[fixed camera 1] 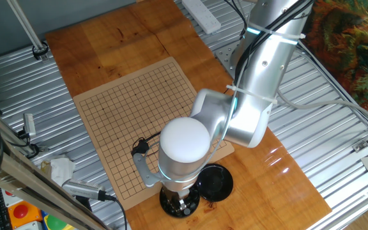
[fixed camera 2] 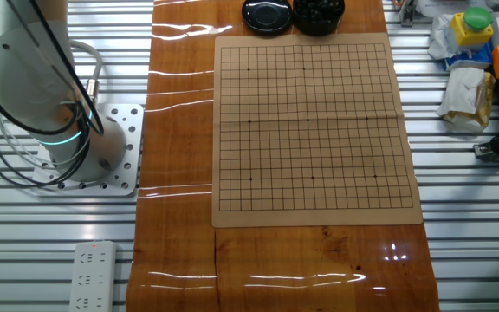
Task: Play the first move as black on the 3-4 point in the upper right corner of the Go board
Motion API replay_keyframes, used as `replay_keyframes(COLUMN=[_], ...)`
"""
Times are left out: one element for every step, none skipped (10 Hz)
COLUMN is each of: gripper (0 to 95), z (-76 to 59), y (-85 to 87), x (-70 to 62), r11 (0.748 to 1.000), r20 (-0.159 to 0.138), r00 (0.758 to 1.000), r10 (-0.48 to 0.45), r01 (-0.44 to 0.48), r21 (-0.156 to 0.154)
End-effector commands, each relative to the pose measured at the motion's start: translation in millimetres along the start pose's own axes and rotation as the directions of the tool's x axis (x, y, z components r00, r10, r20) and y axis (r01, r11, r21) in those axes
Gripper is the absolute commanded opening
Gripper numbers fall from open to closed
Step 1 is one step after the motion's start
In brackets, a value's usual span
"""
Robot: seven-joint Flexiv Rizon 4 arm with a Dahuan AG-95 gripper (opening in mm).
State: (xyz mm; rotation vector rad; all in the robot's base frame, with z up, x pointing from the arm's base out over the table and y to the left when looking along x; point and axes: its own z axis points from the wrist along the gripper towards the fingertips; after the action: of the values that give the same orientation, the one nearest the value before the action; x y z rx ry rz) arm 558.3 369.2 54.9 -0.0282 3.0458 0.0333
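The board (fixed camera 1: 130, 115) lies on the orange-brown tabletop, and no stones show on its grid; it fills the middle of the other fixed view (fixed camera 2: 310, 121). A black bowl (fixed camera 1: 171, 206) of black stones stands just off the board's near edge, also showing in the other fixed view (fixed camera 2: 319, 13) at the top edge. Its round black lid (fixed camera 1: 216, 182) lies beside it, and it shows in the other fixed view too (fixed camera 2: 267, 16). My arm's wrist hangs right over the bowl. My gripper (fixed camera 1: 184, 206) reaches down into the bowl, mostly hidden under the wrist, so its jaws cannot be made out.
A white power strip (fixed camera 1: 200, 14) lies at the table's far end. Cables, crumpled paper (fixed camera 1: 59, 169) and tools crowd the metal bench by the board's side, with bags and a yellow box with a green button (fixed camera 2: 475, 24). The arm's base (fixed camera 2: 85, 156) is bolted beside the table.
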Motion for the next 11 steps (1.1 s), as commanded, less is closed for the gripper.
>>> replay_keyframes(gripper=[19.0,19.0,19.0,19.0,19.0,19.0,19.0,19.0,19.0,19.0,19.0], z=[1.5,2.2,4.1,4.7,6.0,6.4,6.7,7.2,7.6,8.1,8.8], y=[-0.2,-0.3,-0.6,-0.7,-0.9,-1.0,-1.1,-1.2,-1.1,-0.5,0.3], x=[-0.8,-0.9,-1.0,-1.1,-1.1,-1.1,-1.1,-0.9,-0.5,0.1,0.8], r11=[1.0,1.0,1.0,1.0,1.0,1.0,1.0,1.0,1.0,1.0,1.0], r20=[0.002,0.003,0.004,0.005,0.005,0.005,0.004,0.003,0.003,0.003,0.003], r00=[1.0,1.0,1.0,1.0,1.0,1.0,1.0,1.0,1.0,1.0,1.0], r10=[-0.002,-0.002,-0.004,-0.003,-0.005,-0.005,-0.005,-0.007,-0.008,-0.008,-0.007], r01=[0.002,0.002,0.004,0.003,0.005,0.005,0.005,0.007,0.007,0.008,0.007], r21=[0.002,0.003,0.006,0.006,0.008,0.009,0.01,0.011,0.011,0.012,0.012])
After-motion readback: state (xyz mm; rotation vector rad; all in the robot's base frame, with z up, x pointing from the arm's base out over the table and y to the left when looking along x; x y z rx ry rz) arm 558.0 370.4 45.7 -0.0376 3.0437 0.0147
